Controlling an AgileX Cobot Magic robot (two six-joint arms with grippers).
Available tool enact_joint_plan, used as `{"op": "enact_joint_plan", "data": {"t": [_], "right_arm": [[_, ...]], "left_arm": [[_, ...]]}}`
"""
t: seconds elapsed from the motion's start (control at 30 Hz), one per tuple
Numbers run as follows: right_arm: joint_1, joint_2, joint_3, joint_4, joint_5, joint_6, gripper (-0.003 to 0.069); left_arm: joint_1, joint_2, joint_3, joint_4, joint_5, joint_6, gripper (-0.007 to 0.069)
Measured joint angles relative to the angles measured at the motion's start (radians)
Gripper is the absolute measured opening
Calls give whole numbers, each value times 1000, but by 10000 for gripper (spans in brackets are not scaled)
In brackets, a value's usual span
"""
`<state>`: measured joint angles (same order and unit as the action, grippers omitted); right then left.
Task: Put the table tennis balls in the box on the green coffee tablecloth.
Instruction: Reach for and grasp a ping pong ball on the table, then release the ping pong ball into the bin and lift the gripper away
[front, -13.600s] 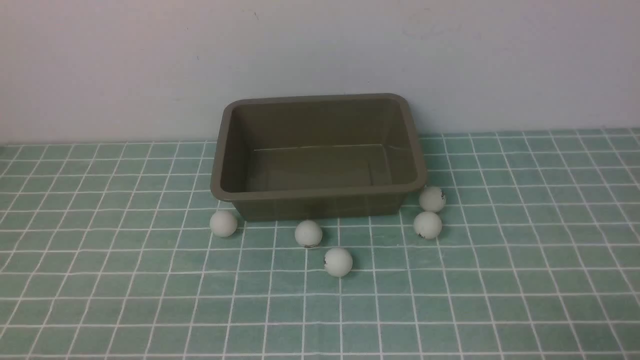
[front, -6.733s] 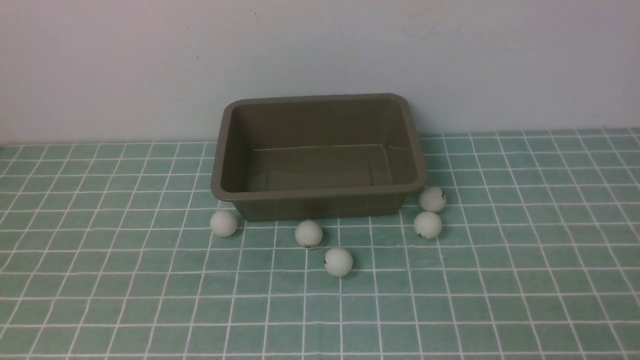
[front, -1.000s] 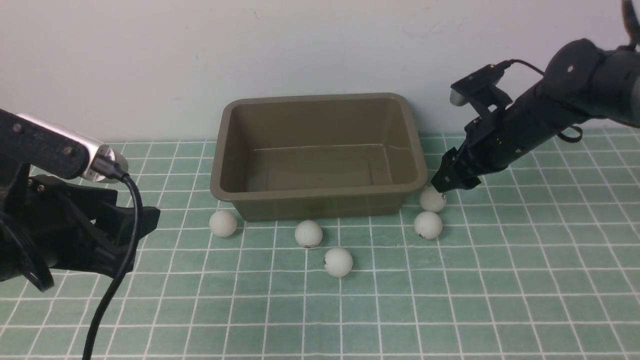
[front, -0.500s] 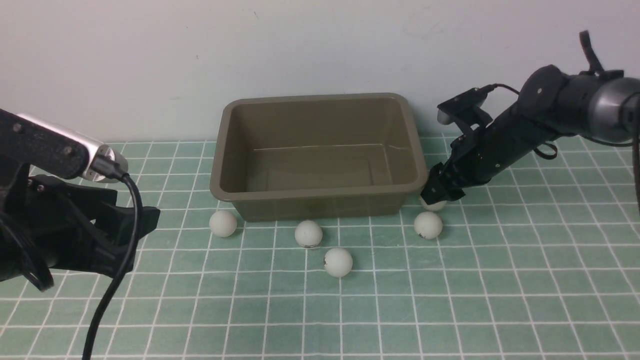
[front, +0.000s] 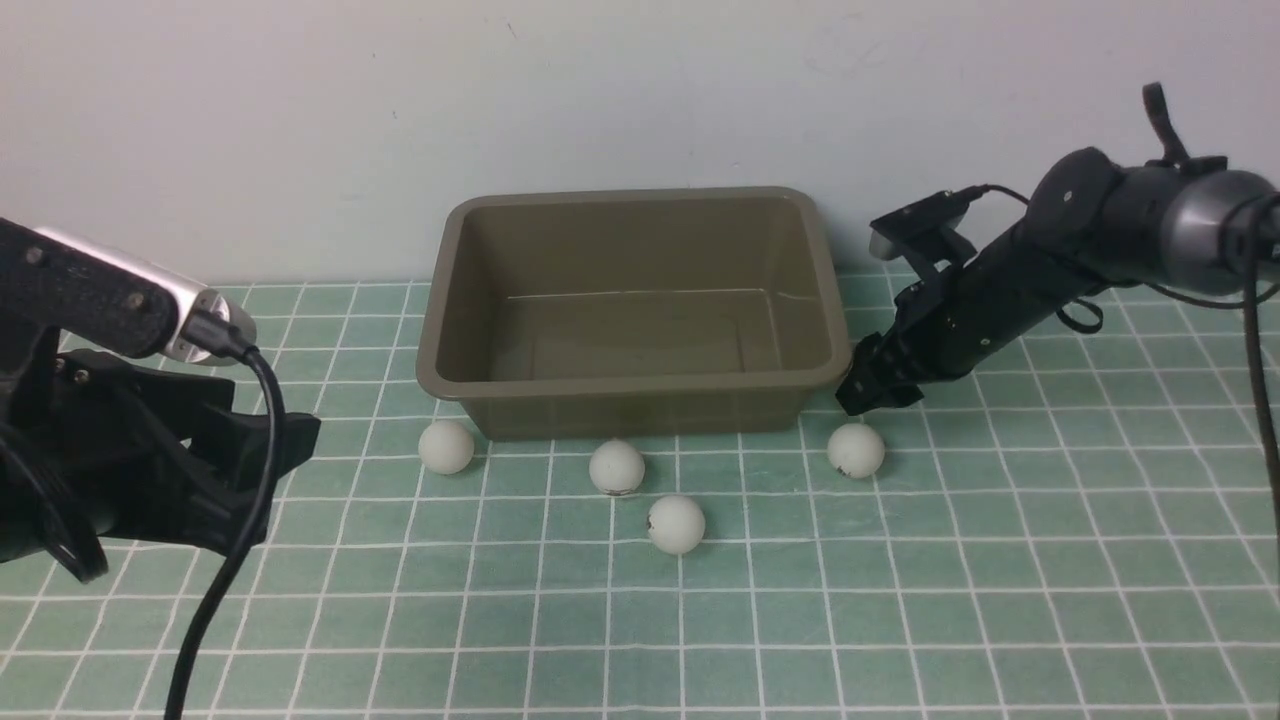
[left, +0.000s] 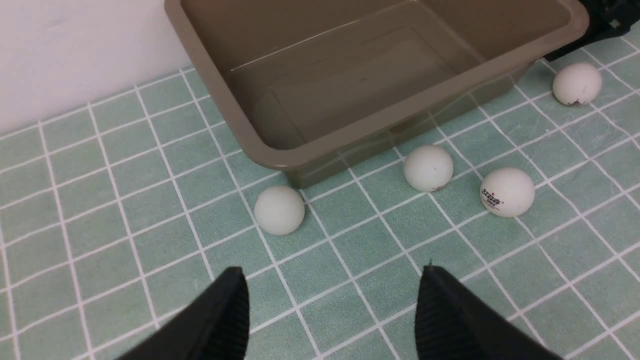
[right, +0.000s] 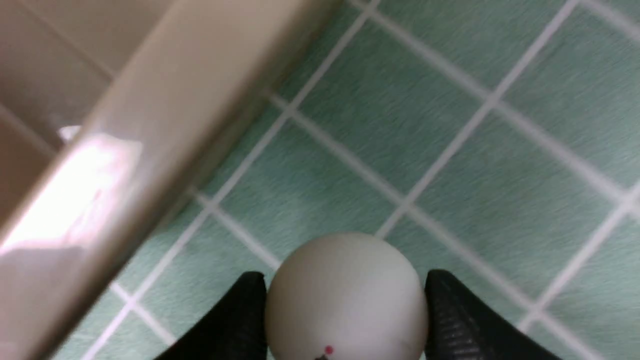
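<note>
Right wrist view shows the closest thing first: a table tennis ball (right: 345, 300) sits between the fingers of my right gripper (right: 345, 275). Both pads are against its sides, so I am closed to about the ball's width. Whether it is off the green coffee tablecloth (right: 400, 125) I cannot tell. Just beyond my fingertips runs the rim of the box (right: 150, 125), which is empty.

I judge this to be the first pick. The next move calls for a straight lift until the ball clears that rim, a short swing over the opening, then a low release so it doesn't bounce out.

My right arm slants down from high behind the gripper, wrist pitched toward the cloth. One loose ball (front: 855, 449) lies just beside that gripper, and three further balls (front: 616, 467) lie farther along the box's front wall. My left gripper (left: 332, 272) hangs wide open and empty, well back from them.
</note>
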<state>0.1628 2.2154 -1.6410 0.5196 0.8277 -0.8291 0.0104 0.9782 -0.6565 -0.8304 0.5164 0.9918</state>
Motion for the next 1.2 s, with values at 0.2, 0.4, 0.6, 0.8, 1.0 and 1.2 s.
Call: {"op": "enact_joint_plan", "data": {"t": [0.2, 0.4, 0.6, 0.8, 1.0, 1.2], "right_arm": [[-22, 0, -65, -52, 32, 69, 363], [-52, 0, -158, -79, 80, 153, 363], [-36, 0, -310, 172, 242, 78, 363], [66, 17, -327, 254, 283, -64, 363], [90, 49, -327, 162, 246, -74, 370], [79, 38, -327, 140, 212, -54, 523]], "left_arm": [[0, 0, 0, 0, 0, 0, 406], [0, 0, 0, 0, 0, 0, 406], [0, 0, 0, 0, 0, 0, 406], [0, 0, 0, 0, 0, 0, 406], [0, 0, 0, 0, 0, 0, 406], [0, 0, 0, 0, 0, 0, 406]]}}
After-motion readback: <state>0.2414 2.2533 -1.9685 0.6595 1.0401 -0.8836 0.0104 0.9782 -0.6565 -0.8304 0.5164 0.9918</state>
